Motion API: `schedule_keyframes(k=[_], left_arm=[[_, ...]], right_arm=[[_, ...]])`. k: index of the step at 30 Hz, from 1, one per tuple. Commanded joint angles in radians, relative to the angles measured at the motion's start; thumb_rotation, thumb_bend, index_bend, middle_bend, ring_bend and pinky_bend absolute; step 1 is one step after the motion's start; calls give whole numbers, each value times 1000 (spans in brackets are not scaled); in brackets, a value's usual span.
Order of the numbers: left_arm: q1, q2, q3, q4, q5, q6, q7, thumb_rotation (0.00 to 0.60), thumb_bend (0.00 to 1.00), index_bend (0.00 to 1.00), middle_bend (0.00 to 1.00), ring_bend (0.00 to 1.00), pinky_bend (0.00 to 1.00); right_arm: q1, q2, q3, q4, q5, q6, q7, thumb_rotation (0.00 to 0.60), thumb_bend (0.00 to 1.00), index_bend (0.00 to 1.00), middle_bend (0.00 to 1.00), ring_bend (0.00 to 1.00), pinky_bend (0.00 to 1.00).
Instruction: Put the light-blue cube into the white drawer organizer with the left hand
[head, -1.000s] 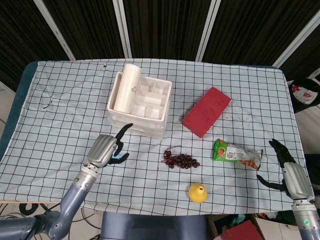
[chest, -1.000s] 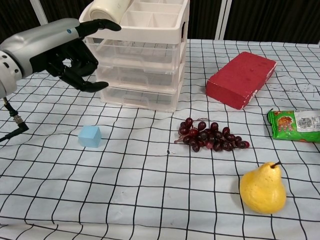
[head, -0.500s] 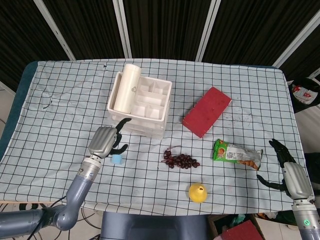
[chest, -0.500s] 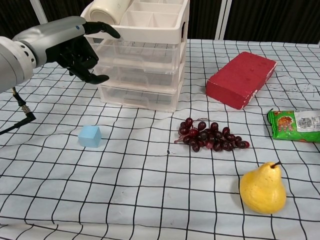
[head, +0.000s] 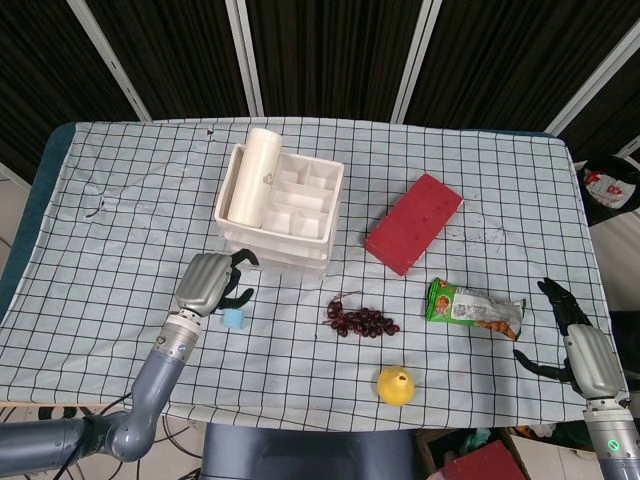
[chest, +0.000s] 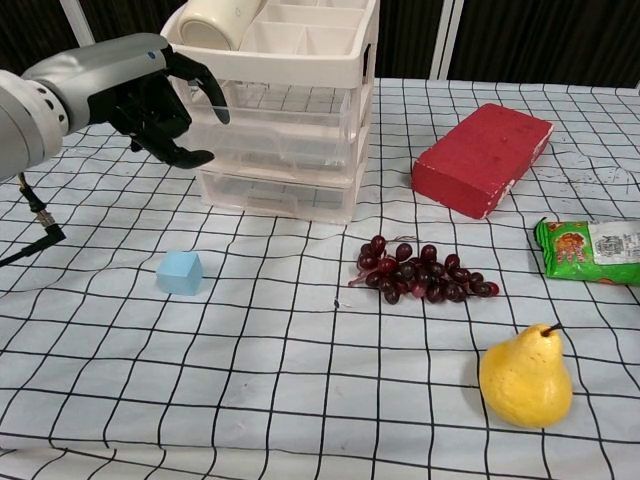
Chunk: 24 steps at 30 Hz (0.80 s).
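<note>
The light-blue cube (chest: 180, 272) lies on the checked cloth in front of the white drawer organizer (chest: 300, 130), a little to its left. In the head view the cube (head: 234, 319) shows just below my left hand (head: 208, 284). My left hand (chest: 130, 85) hovers above and behind the cube, at the organizer's left front corner, level with the top drawer. Its forefinger hooks over the top drawer's front edge. My right hand (head: 575, 335) hovers at the table's right front edge, fingers spread and empty.
A white cylinder (chest: 215, 20) lies on the organizer's (head: 300, 255) top tray. To the right are a red brick (chest: 482, 158), dark grapes (chest: 425, 270), a yellow pear (chest: 525, 378) and a green snack packet (chest: 590, 250). A thin cable (chest: 35, 245) runs at the left.
My left hand has moved toward the organizer, uncovering the cube in the head view. Its forefinger, first stretched out, now curls down behind the top drawer's front panel. The cube has not moved.
</note>
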Motion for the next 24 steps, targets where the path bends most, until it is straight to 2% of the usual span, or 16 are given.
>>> schedule_keyframes(k=[1,3,6,11,12,19,22,24], left_arm=[[3,8,5,-11,8,4,-6,600,285,436,937,892,728],[6,14,10,-21,11,4,-10,600,284,433,937,892,728],[11,24,19,-36,15,5,-14,600,263,334,936,892,728],[34,47,48,-66,54,19,-39,600,106,123,935,892,728],[41,53,57,-73,68,24,-46,600,95,107,934,892,728],[125,114,130,-138,181,100,-107,600,87,95,934,891,728],[177,156,166,-159,242,152,-139,600,103,96,933,892,728],[235,200,200,-150,299,225,-160,600,110,101,934,892,728]], right_arm=[[0,0,0,0,0,0,0,600,152,0,0,0,154],[0,0,0,0,0,0,0,600,153,0,0,0,154],[0,0,0,0,0,1,0,600,152,0,0,0,154],[0,0,1,0,0,1,0,600,153,0,0,0,154],[0,0,1,0,0,2,0,600,153,0,0,0,154],[-1,0,1,-1,0,3,1,600,153,0,0,0,154],[-1,0,1,-1,0,3,0,600,153,0,0,0,154],[-1,0,1,0,0,3,-1,600,153,0,0,0,154]])
